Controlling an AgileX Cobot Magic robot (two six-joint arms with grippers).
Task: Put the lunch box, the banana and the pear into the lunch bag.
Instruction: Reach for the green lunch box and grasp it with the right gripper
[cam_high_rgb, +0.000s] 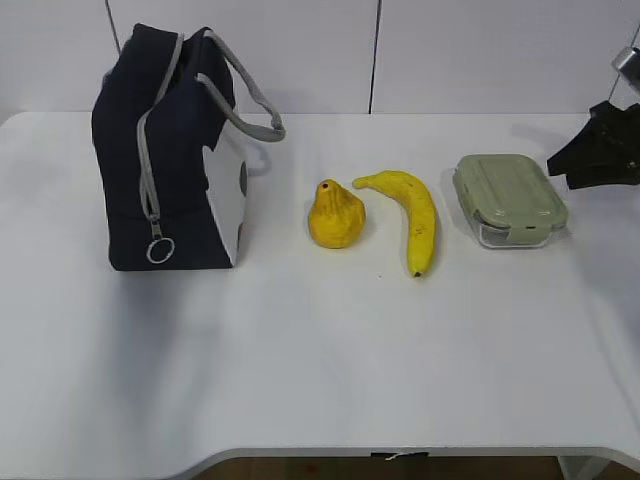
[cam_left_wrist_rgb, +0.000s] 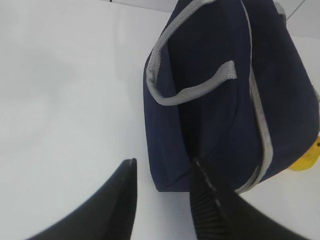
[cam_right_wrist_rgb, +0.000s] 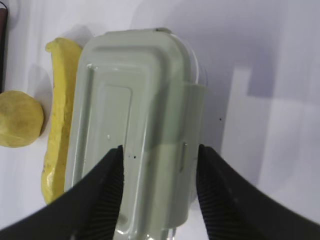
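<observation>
1. We found the right gripper with its jaws apart, the gap narrower than the lunch box is wide. Both fingers framed the sage-green lid from above; we could not tell whether they touched it, and they had hold of nothing.
2. Seen from the right wrist, the lunch box lay directly between and beyond the jaws, its long side running away from them. The banana lay just outside the left finger, alongside the box, and the pear sat further out on that same side.
3. We noted the left gripper with jaws moderately open and nothing between them. Bare white table showed in the gap.
4. The lunch bag stood upright just ahead of the left jaws, its lower corner near the right-hand fingertip; contact could not be judged. Its grey zipper ran closed along the seam and one grey strap looped across the navy face.
5. From the exterior view, the right gripper hung dark at the frame's edge, just beyond the lunch box. Banana, pear and lunch bag stood in a row away from it, the bag farthest.
</observation>
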